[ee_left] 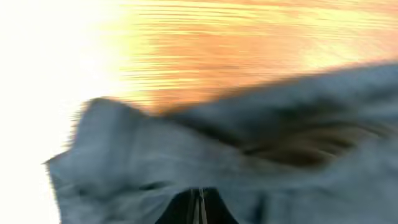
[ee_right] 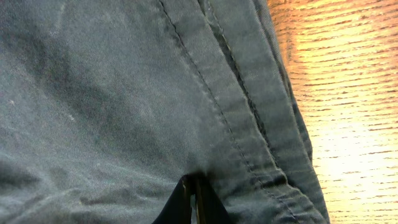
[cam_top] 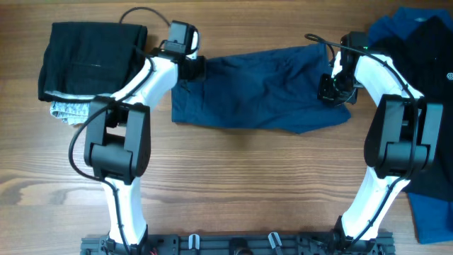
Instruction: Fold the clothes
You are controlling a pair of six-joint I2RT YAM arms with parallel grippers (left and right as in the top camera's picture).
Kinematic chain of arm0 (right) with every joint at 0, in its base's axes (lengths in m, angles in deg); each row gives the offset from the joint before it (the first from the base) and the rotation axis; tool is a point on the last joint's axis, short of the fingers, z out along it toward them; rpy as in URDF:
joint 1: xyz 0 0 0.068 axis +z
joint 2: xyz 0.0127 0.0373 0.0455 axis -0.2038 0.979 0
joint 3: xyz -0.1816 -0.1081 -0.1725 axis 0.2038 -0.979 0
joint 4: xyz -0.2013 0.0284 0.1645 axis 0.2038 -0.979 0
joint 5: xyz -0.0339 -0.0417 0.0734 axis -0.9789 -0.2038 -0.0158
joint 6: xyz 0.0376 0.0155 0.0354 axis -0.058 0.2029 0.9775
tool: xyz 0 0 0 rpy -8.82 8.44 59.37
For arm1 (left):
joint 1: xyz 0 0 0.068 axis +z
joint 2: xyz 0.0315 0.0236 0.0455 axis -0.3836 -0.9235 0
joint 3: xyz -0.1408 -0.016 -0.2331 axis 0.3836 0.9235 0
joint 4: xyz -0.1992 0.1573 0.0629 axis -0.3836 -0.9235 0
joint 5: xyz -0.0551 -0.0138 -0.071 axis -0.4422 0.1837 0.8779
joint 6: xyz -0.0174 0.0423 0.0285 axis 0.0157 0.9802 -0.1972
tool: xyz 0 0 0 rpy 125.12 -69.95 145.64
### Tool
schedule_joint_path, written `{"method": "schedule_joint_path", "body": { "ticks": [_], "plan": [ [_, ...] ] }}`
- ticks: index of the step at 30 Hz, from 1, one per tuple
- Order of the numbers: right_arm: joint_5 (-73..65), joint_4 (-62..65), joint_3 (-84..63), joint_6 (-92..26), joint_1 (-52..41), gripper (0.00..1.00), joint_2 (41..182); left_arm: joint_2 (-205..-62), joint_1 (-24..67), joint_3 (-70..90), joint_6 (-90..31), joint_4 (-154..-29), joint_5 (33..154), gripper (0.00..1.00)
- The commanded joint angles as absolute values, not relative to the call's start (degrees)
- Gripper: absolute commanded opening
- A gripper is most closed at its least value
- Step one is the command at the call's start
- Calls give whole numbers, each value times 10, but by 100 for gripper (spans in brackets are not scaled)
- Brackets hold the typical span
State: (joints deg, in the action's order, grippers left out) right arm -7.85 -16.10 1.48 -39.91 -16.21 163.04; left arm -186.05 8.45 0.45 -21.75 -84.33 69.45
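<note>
Left claw (cam_top: 192,69) is pinched tight on the navy shorts (cam_top: 262,88) at their left end. Right claw (cam_top: 331,88) is clamped shut on their right end.

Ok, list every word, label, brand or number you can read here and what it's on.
No readable text.
A small pale mark on the black garment at the right edge is too small to read.
The navy shorts show no print or label in any view.

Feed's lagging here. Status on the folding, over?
Left gripper shut on shorts, left end. Right gripper shut on right end. Shorts stretched between them on table. Black garment left, clothes pile right, both clear of shorts.
</note>
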Motion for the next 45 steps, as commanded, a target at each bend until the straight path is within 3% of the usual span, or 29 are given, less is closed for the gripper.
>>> {"method": "schedule_joint_path", "body": {
  "ticks": [1, 5, 14, 26, 33, 39, 45],
  "plan": [
    [-61, -144, -6, -407, -154, 4, 1659, -1914, 123, 2, -287, -842, 658, 4],
    [-63, -144, -6, -407, -154, 4, 1659, -1951, 132, 2, -283, -858, 657, 4],
    [-63, -138, -7, -408, -154, 5, 1659, -1720, 97, 1, -283, -848, 697, 4],
    [-63, -138, -7, -409, -155, 5, 1659, -1860, 48, 2, -282, -813, 724, 4],
    [-60, -116, 1, -440, -155, 4, 1652, -1950, 64, 2, -282, -761, 660, 4],
    [62, -151, 88, -529, -152, 6, 1559, -1903, 61, 2, -281, -767, 663, 4],
    [74, -128, 85, -574, -101, 4, 1542, -1786, 47, 2, -281, -796, 662, 4]
  ]
}}
